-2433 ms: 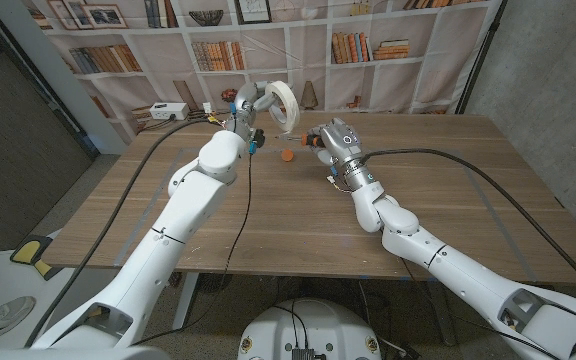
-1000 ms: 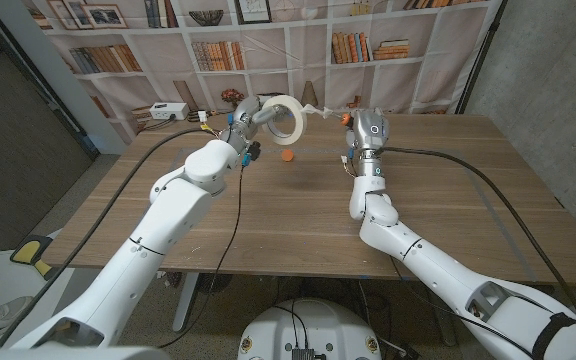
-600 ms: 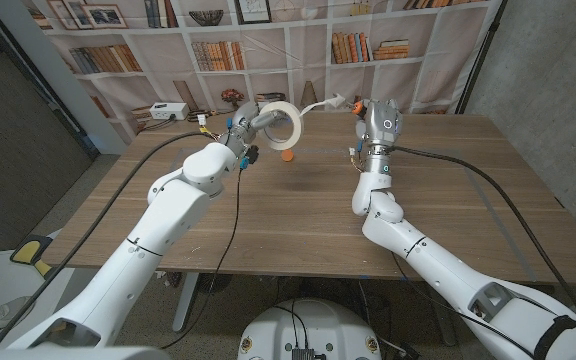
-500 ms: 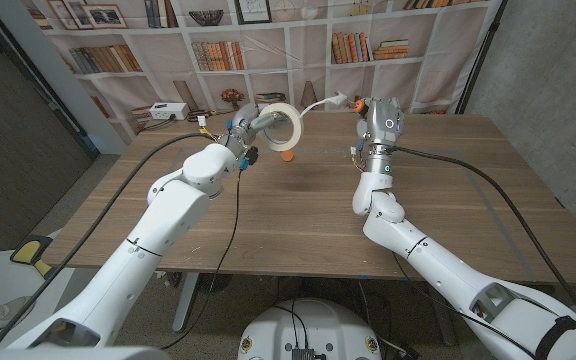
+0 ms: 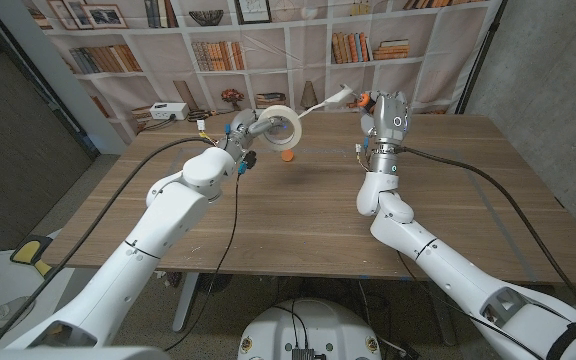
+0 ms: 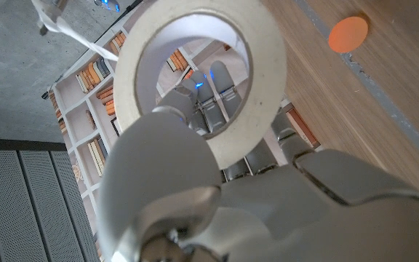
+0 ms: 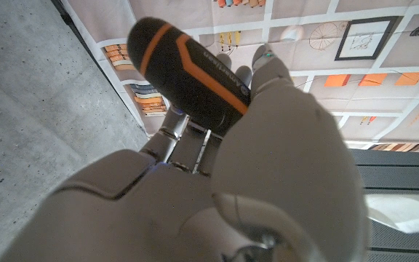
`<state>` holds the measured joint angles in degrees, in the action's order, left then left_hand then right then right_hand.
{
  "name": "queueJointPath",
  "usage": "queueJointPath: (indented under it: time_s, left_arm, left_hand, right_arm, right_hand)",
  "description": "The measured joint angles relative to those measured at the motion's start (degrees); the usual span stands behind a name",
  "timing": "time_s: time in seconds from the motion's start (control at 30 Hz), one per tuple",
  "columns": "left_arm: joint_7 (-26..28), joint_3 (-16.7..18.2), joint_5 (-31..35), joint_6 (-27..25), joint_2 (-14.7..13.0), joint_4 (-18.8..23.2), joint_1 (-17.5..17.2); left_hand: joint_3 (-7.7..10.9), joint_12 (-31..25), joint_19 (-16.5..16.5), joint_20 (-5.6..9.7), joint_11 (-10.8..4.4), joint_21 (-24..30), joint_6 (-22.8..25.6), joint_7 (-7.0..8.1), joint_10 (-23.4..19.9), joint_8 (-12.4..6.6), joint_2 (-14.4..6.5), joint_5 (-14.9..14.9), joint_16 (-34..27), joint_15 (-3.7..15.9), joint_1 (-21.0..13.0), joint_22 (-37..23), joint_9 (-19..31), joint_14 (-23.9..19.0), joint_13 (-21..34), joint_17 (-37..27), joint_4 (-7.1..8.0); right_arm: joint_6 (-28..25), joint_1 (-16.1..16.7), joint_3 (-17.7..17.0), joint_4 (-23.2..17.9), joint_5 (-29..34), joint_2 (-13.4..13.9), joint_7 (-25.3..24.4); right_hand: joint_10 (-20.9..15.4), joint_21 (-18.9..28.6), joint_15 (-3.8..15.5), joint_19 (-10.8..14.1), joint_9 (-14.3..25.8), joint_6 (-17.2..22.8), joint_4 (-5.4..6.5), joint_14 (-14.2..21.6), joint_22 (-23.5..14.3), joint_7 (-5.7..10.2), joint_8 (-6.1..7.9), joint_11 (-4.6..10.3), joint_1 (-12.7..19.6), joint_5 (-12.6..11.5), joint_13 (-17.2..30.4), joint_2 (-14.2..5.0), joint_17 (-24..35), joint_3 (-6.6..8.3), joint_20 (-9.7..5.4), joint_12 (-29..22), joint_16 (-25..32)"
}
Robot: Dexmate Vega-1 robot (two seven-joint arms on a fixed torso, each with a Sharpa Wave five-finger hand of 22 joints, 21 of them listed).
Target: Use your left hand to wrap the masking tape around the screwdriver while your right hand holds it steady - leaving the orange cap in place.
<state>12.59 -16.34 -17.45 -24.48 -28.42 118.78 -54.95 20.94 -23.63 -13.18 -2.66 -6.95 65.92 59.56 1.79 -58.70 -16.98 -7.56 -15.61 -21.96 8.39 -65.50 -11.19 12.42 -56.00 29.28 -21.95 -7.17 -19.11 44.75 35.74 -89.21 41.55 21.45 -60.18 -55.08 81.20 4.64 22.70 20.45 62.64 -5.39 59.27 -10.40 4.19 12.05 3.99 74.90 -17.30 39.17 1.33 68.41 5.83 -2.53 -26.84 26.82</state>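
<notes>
1. Head view: left hand grips the masking tape roll, a pale ring, above the wooden bench.
2. Right hand clasps the black-and-orange screwdriver; a tape strand joins them.
3. Round orange cap lies on the bench.

Matt paper tape (cream) — wooden table
</notes>
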Motion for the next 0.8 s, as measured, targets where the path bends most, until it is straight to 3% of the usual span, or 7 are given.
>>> queueJointPath:
  time_s: [0.23, 0.6, 0.7, 0.8]
  left_arm:
    - [1.7, -0.3, 2.0, -1.5, -0.5, 0.7, -0.2]
    - [5.1, -1.2, 7.8, -3.4, -2.0, 3.6, -1.7]
    - [5.6, -1.2, 9.2, -4.0, -2.0, 3.6, -1.7]
    - [6.1, -1.7, 10.8, -4.7, -2.6, 4.8, -2.3]
  left_hand:
    - [-0.05, 0.0, 0.0, 0.0, 0.0, 0.0, 0.1, -0.11, 0.0, -0.05, -0.1, 0.0, 0.0, 0.0, -0.4, 0.0, 0.0, 0.0, 0.0, 0.0, 0.05]
    - [-0.05, 0.3, 0.0, 0.0, 0.0, 0.2, 0.0, -0.2, 0.0, -0.04, -0.1, 0.0, 0.0, 0.0, -0.4, 0.0, 0.0, 0.0, 0.0, 0.0, 0.05]
    - [-0.22, 0.4, 0.0, -0.01, 0.0, 0.4, 0.0, -0.2, 0.0, -0.03, -0.1, 0.0, 0.3, 0.0, -0.4, 0.0, -0.1, 0.0, 0.4, -0.3, -0.11]
    - [-0.22, 0.5, 0.3, -0.31, 0.0, 0.4, 0.0, -0.2, 0.0, 0.0, -0.1, 0.0, 0.4, 0.0, -0.4, 0.0, -0.1, 0.0, 0.4, -0.3, -0.11]
  right_arm:
    - [2.2, 1.3, -0.4, -3.5, 0.3, 2.8, 0.8]
    - [5.0, 3.5, -0.6, -8.8, 5.4, 8.8, 9.7]
    - [5.0, 4.2, -0.9, -9.9, 5.4, 9.9, 9.7]
    - [5.4, 5.0, -1.3, -11.0, 7.9, 10.9, 13.7]
  right_hand:
    - [0.0, 0.0, 0.0, 0.0, 0.0, 0.0, 0.0, 0.0, 0.0, 0.0, 0.0, 0.0, 0.0, 0.0, 0.3, -0.01, 0.0, 0.0, 0.0, 0.0, 0.0]
    - [0.0, 0.0, 0.0, 0.0, 0.0, 0.0, -0.07, 0.0, 0.0, 0.0, -0.21, 0.0, 0.7, 0.0, 0.3, -0.02, 0.0, -0.07, 0.0, 0.0, 0.0]
    - [-0.2, 0.0, 0.01, 0.0, 0.0, 0.0, -0.07, 0.0, 0.0, 0.0, -0.21, 0.22, 0.8, 0.0, 0.5, -0.09, 0.0, -0.07, 0.0, 0.4, -0.1]
    - [-0.2, 0.0, 0.01, 0.0, -0.3, 0.0, -0.07, 0.0, 0.0, 0.0, -0.21, 0.22, 0.8, 0.0, 0.5, -0.1, 0.0, -0.07, 0.0, 0.4, -0.1]
